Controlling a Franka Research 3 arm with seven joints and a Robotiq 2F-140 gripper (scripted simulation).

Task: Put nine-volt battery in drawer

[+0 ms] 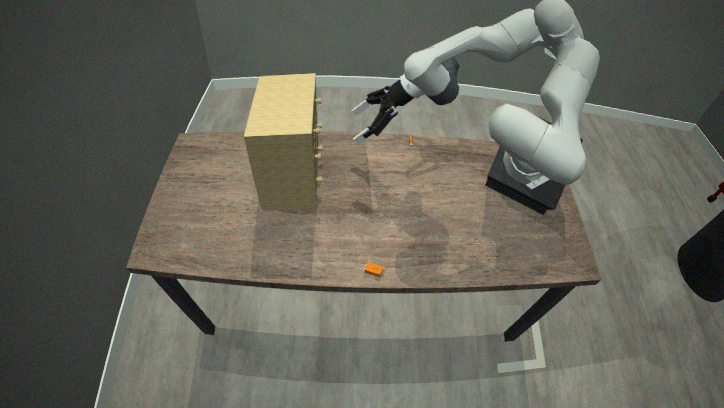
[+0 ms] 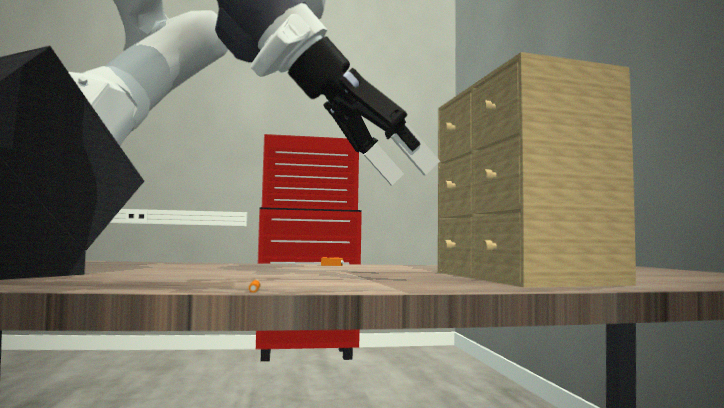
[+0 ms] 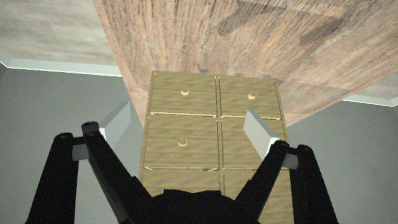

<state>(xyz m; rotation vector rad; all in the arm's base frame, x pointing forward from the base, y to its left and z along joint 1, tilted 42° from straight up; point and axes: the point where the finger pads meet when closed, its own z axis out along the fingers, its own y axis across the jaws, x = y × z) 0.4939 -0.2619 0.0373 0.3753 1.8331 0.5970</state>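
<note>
The nine-volt battery [image 1: 373, 269] [image 2: 331, 261], an orange block, lies on the table near the edge closest to the top camera. The wooden chest [image 1: 286, 172] [image 2: 577, 167] stands upright with its drawers facing the robot's base. It has two columns of three drawers, and all look shut. The bottom right drawer [image 2: 501, 263] [image 3: 167, 102] is in the column nearer the exterior camera; in the wrist view it is at the upper left. My gripper [image 1: 356, 125] [image 2: 411, 174] [image 3: 189, 115] is open and empty, tilted down toward the chest, in front of its fronts and high above the table.
A small orange cylindrical battery [image 1: 410, 140] [image 2: 254, 286] lies near the table's opposite long edge. Small knobs stick out from the drawer fronts. The arm's dark base [image 1: 524, 187] stands at the other end of the table. A red tool cabinet [image 2: 310, 177] stands beyond the table.
</note>
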